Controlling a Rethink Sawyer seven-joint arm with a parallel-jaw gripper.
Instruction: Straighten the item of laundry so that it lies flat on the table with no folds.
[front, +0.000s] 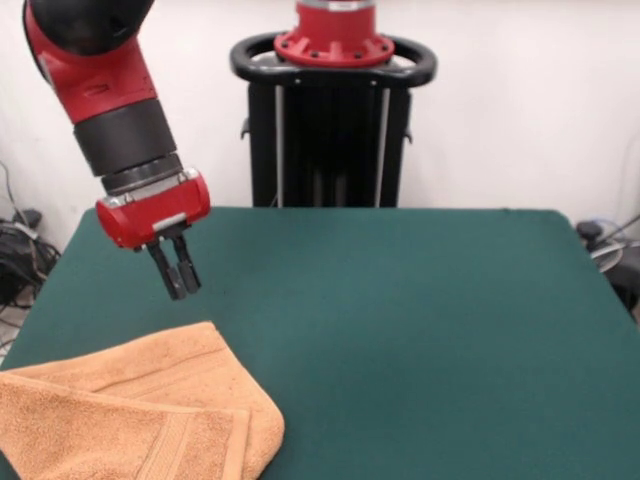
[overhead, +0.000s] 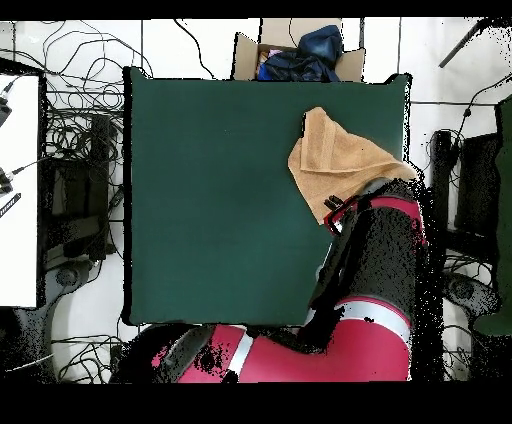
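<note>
A: While the gripper (front: 180, 275) hangs above the worktop (front: 400, 330), fingers pressed together and empty, where's the towel (front: 140, 415)?
B: Folded, at its seven o'clock corner.

towel (front: 150, 420): light orange, peach-tan terry; woven border bands of the same tone run across it
table (front: 420, 330): dark green felt-like top, plain, no pattern
arm (front: 95, 75): red shell with black joints and a silver ring
gripper (front: 182, 275): black fingers under a red housing
pedestal (front: 330, 130): black column, red cap
</note>
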